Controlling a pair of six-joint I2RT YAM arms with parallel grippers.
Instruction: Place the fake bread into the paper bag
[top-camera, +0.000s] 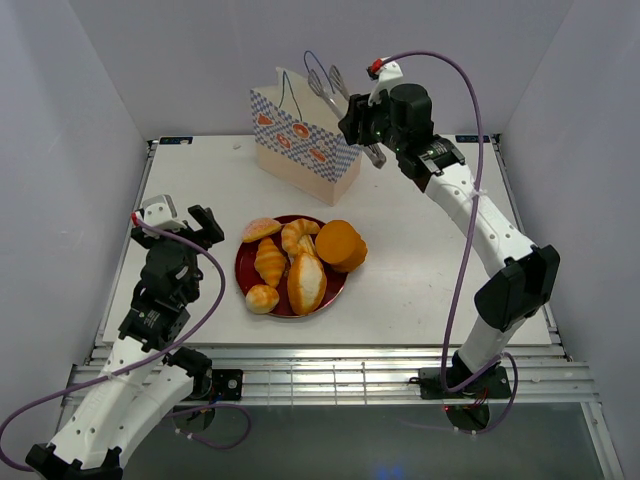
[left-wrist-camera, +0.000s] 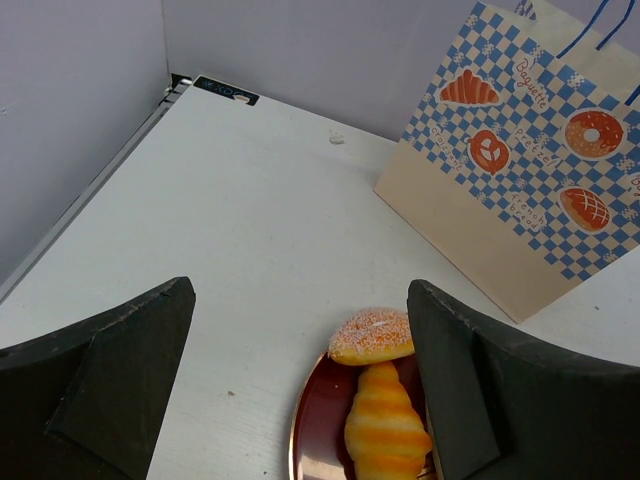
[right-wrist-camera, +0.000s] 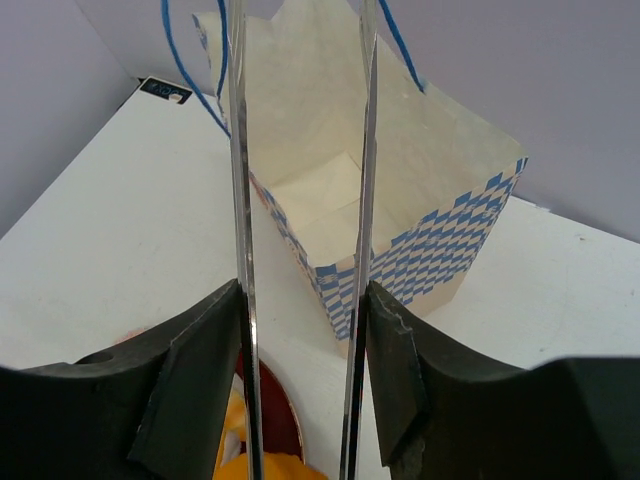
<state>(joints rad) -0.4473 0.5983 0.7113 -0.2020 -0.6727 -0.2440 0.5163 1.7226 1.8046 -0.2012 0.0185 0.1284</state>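
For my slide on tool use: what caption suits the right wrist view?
Right end effector grips metal tongs, their blades poised above the open paper bag.

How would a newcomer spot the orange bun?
Find the dark red plate in the middle of the white table. The orange bun sits on its right rim, seen from above. It alone is smooth, round and solid orange; its neighbours are ridged golden croissants and paler rolls.

Fake bread (top-camera: 303, 275) heaped on red plate (top-camera: 244, 270); blue-checkered paper bag (top-camera: 300, 150) upright, mouth open, just behind.
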